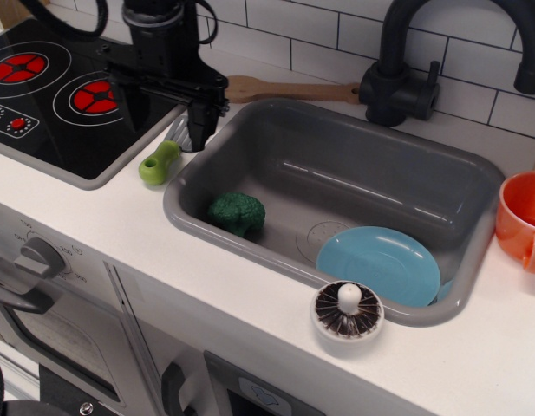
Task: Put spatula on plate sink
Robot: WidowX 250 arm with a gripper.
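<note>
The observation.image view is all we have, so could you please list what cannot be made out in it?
- Spatula: the grey blade is mostly hidden behind the gripper; only the green handle shows clearly.
- Gripper: whether the jaws touch the spatula cannot be told.
- Orange cup: cut off by the right edge.
- Plate: its near rim is hidden by the sink wall.

the sink (250,121) looks smooth grey plastic with a soft sheen, the plate (380,264) glossy blue plastic, the spatula (159,162) handle shiny green plastic, the spoon (289,90) matt light wood.
</note>
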